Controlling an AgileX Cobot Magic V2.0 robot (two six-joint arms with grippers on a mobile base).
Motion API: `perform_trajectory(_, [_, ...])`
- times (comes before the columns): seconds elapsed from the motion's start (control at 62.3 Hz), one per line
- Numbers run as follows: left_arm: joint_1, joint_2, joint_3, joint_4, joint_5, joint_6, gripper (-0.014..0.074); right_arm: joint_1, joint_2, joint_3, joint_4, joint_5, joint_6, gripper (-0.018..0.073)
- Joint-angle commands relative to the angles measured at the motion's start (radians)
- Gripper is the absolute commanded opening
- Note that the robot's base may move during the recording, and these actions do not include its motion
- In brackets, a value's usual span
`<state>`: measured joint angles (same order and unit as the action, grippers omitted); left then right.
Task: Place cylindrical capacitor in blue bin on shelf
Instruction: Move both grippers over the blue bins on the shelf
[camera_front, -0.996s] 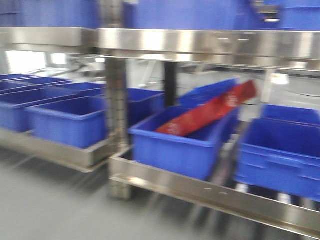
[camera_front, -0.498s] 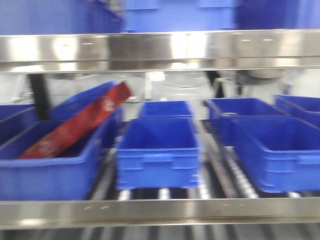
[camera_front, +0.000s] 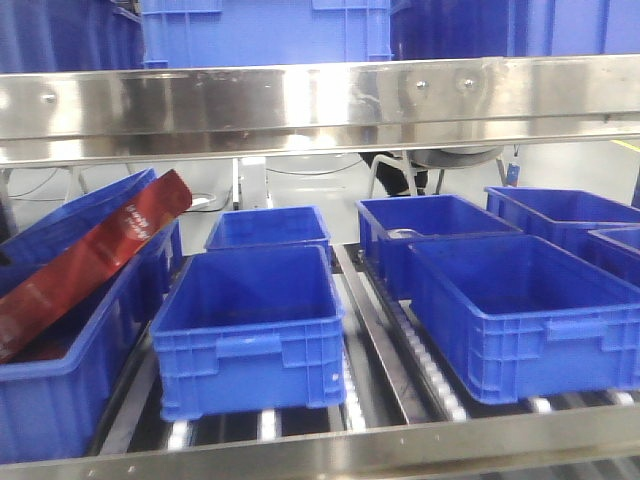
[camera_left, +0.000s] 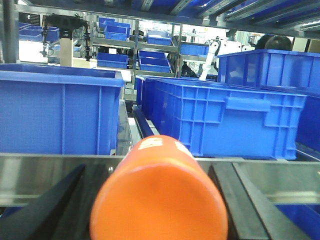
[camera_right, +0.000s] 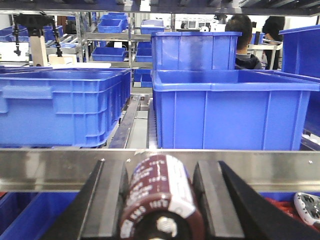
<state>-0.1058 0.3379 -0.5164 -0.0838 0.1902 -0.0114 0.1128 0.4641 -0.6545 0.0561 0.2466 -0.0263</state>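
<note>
Right wrist-mounted: right fingers (camera_right: 107, 200) clamp the capacitor (camera_right: 160, 200) facing the rail (camera_right: 60, 170); left wrist-mounted: left fingers (camera_left: 45, 210) the orange cylinder (camera_left: 160, 200); lift clear before reaching a bin (camera_right: 235, 110).

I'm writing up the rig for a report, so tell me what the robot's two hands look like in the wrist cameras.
Only the fingers show. The left hand has two flat, matte black fingers that widen toward the camera like wedges. The right hand matches, with smooth, black, slab-like fingers and angled outer sides. No cables, markings or arm links are visible in any view.
</note>
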Motion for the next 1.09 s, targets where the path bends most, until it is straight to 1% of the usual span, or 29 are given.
perform_trajectory(0.0, [0.003, -0.004, -0.001, 0.001, -0.022, 0.001, -0.0111, 0.0, 0.0, 0.002, -0.008, -0.03, -0.002, -0.0163])
perform_trajectory(1.076, [0.003, -0.004, -0.001, 0.001, -0.022, 0.001, -0.0111, 0.0, 0.0, 0.002, -0.008, -0.03, -0.002, -0.0163])
